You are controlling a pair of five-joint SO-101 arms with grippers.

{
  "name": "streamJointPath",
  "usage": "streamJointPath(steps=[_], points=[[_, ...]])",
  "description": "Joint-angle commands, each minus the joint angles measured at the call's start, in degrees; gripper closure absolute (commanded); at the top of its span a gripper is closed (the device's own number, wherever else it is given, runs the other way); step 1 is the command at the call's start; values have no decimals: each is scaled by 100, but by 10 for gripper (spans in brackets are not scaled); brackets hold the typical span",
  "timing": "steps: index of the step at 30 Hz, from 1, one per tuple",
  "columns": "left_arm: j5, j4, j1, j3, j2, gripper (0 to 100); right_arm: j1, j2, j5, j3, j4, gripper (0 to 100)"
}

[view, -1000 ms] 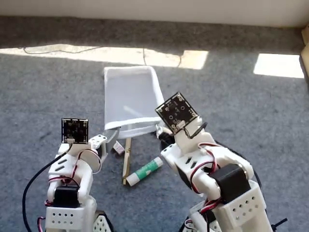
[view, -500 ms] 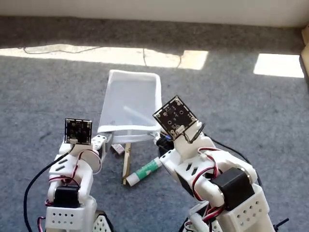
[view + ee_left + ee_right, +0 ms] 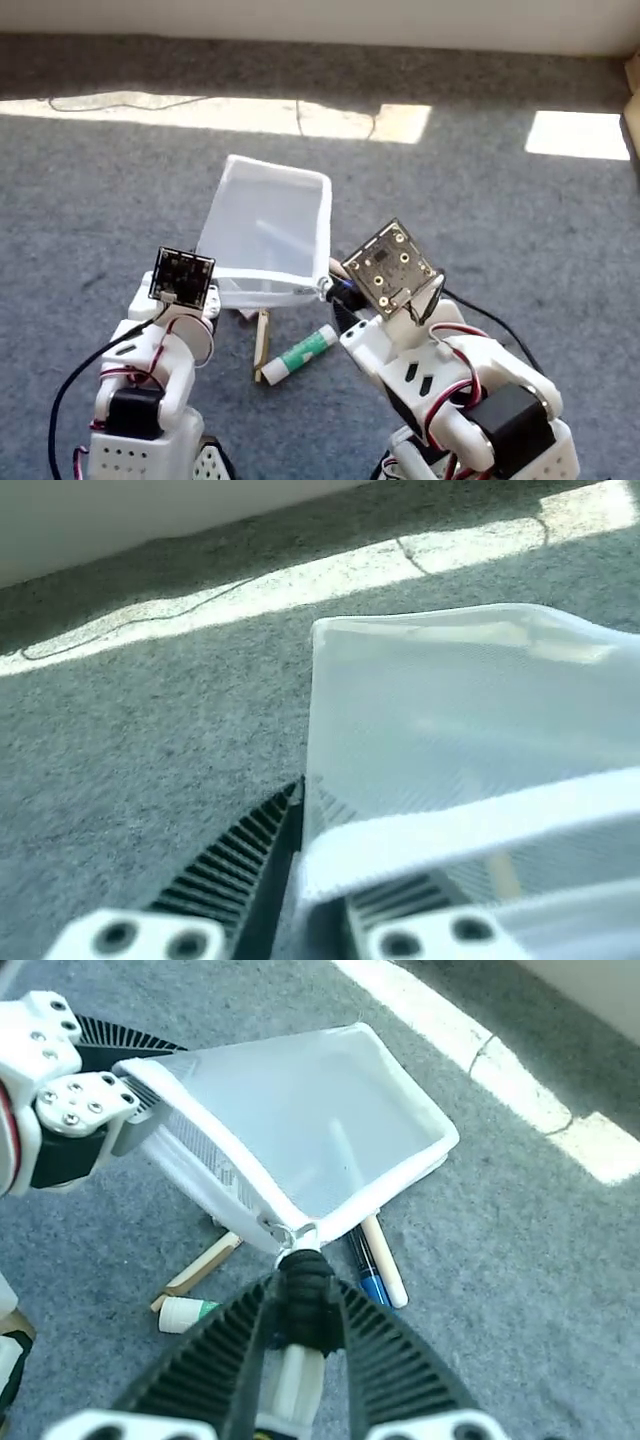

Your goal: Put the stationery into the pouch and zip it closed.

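Though sunlight (image 3: 250,115) stripes the grey carpet (image 3: 500,240), the pouch (image 3: 270,225) is shaded.

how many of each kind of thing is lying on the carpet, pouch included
pouch: 1
glue stick: 1
wooden stick: 1
blue pen: 1
cream stick: 1
total: 5 that can be clearly made out

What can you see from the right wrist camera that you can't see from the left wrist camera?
Right wrist view: the glue stick, blue pen and wooden stick lying on the carpet by the pouch, and the right gripper pinching the zipper pull. Left wrist view: a long thin cable on the carpet by the sunny strip. Both: the white mesh pouch, with the left gripper clamped on its rim.
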Motion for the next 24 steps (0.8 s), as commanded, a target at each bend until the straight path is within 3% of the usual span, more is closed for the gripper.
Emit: streamJointPath(steps=[1, 6, 16, 24], points=[[-44, 519, 101, -866, -57, 993, -22, -84, -62, -101, -242, 923], [-35, 571, 75, -1103, -48, 993, -4, -84, -510, -31, -356, 801], [255, 1424, 75, -2176, -40, 993, 198, -75, -598, -31, -409, 796], [396, 1881, 84, -2870, 180, 993, 602, -75, -615, 716, -1262, 796]])
